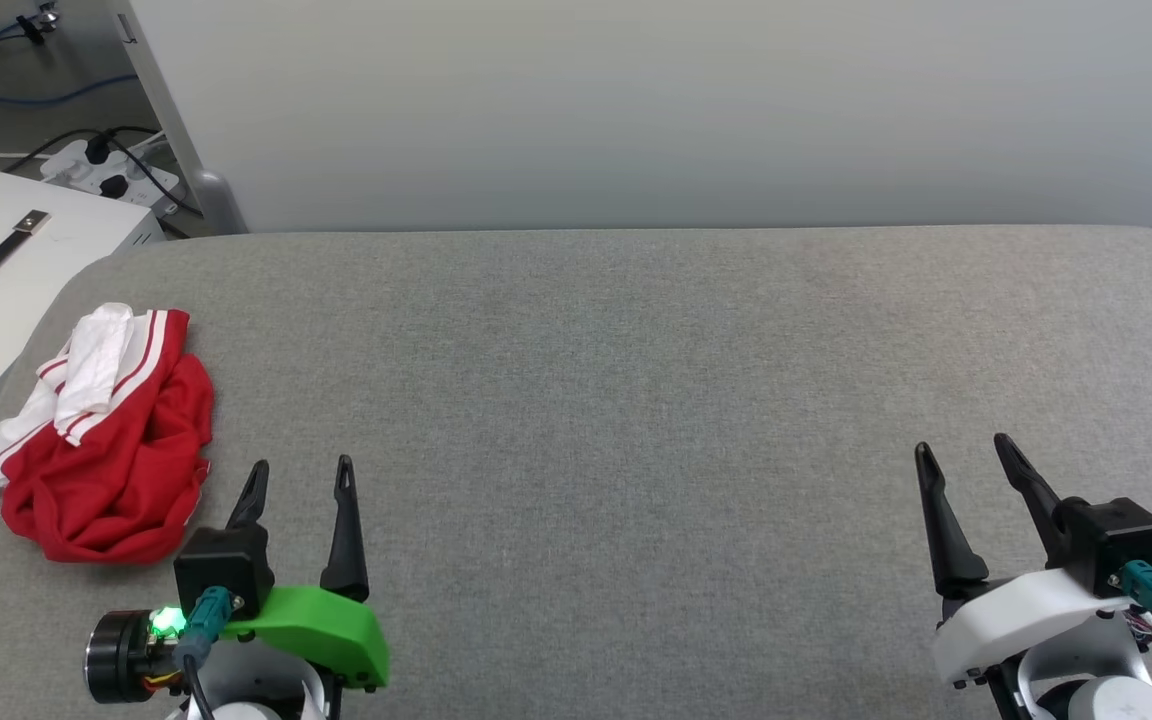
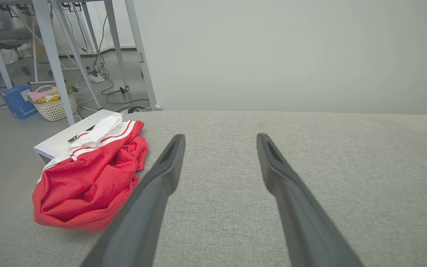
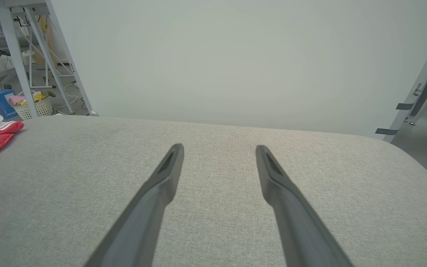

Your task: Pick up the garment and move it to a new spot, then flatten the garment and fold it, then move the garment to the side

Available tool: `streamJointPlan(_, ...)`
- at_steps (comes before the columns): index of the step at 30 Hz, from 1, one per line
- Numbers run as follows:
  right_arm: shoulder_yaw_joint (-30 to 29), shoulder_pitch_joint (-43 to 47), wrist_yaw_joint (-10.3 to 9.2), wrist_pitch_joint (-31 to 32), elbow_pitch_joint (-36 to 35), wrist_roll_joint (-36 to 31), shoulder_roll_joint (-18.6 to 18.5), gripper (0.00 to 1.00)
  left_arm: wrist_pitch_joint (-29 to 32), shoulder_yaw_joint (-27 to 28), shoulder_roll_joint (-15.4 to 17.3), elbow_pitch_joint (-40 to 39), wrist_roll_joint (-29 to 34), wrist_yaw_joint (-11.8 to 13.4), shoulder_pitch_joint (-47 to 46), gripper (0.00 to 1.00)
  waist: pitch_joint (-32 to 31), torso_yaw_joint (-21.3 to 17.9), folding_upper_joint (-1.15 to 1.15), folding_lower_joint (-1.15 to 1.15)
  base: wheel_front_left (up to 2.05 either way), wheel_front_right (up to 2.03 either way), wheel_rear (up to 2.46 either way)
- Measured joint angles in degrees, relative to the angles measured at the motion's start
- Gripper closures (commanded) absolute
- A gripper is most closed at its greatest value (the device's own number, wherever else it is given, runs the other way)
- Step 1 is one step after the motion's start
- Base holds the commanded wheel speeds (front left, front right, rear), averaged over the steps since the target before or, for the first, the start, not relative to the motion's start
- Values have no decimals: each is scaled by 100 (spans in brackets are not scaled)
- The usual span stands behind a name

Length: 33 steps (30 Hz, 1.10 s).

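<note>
Head view: the garment lies crumpled by the left edge of the table, just left of and slightly beyond the left gripper, whose jaws stand wide and empty; the right gripper, equally wide and empty, is well apart. Left wrist view: the heap sits beside the left finger, its long axis running away from the robot, so the left arm is judged nearer. Right wrist view: a red edge shows far left, off the fingers' line
</note>
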Motion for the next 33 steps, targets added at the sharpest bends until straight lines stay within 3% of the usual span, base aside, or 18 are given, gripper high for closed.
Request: streamJointPlan(33, 33, 123, 0, -404, -52, 343, 0, 0, -445, -46, 0, 165, -325, -11, 23, 0, -30, -7, 0, 0, 0, 0, 0)
